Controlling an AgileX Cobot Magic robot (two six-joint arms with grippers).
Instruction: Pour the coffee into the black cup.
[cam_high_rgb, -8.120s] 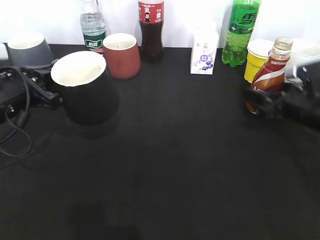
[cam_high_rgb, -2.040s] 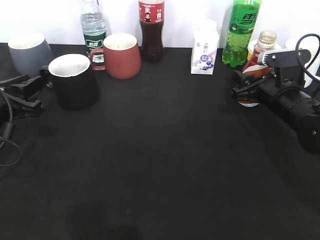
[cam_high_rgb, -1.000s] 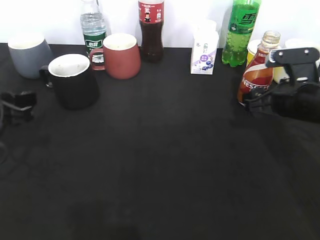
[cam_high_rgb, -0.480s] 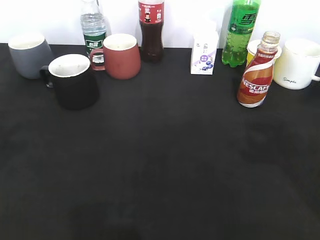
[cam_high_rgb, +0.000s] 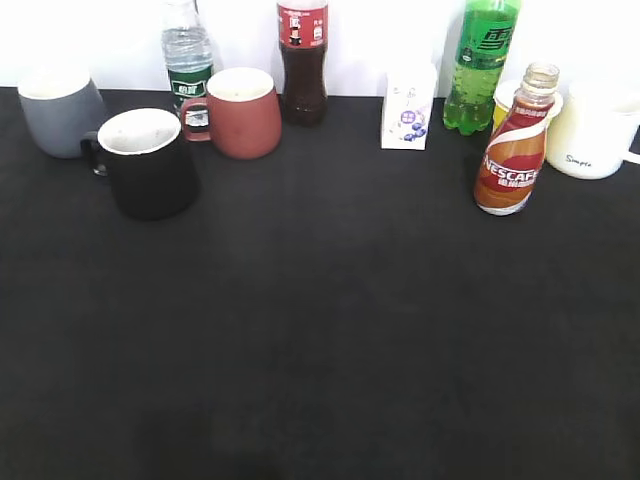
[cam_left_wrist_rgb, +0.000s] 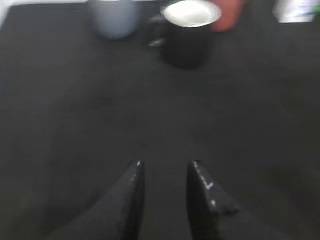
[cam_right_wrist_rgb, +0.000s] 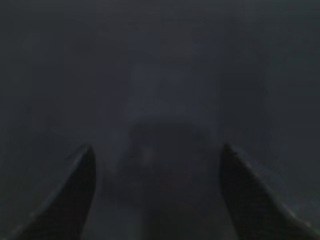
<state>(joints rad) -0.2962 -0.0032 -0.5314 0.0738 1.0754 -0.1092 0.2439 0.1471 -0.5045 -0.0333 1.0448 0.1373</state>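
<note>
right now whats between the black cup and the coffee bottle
Only bare black table between the black cup and the coffee bottle, per the exterior view.

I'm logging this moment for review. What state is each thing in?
Coffee: upright, capped, part full, not held.
Black cup: upright on the table, not held.
Red mug: upright.
Grey mug: upright.
White mug: upright.
Green bottle: upright.
Left tool: open, empty.
Right tool: open wide, empty.
</note>
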